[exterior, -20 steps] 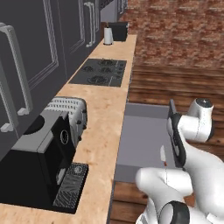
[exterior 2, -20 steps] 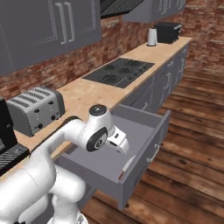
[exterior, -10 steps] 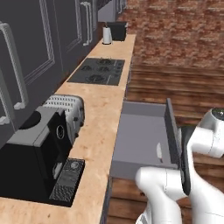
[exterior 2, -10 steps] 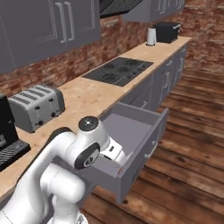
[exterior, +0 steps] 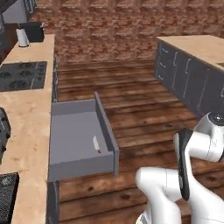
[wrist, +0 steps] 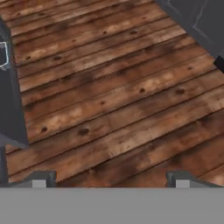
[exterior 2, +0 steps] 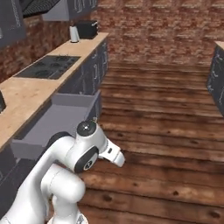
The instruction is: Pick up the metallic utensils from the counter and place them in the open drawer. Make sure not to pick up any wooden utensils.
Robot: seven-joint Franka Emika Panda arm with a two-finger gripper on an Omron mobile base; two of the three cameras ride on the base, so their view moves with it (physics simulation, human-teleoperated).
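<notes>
Since the earlier frames the base has swung away from the cooktop counter toward the wooden floor (exterior: 144,113); left base view shows the open drawer (exterior: 76,140) holding a small knife (exterior: 96,144). Right base view shows the island counter (exterior 2: 220,46) far right. Hand view has the gripper (wrist: 109,178) spread wide, empty, over floorboards.

Well to the gripper's (wrist: 109,178) left, the open drawer (exterior: 78,135) holds one small pale utensil (exterior: 96,143), perhaps the knife.

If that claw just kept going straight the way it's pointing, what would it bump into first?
Most likely the wooden floor. The hand view looks down past the open gripper onto bare planks, with nothing between. How far off the floor lies is hard to judge.
</notes>
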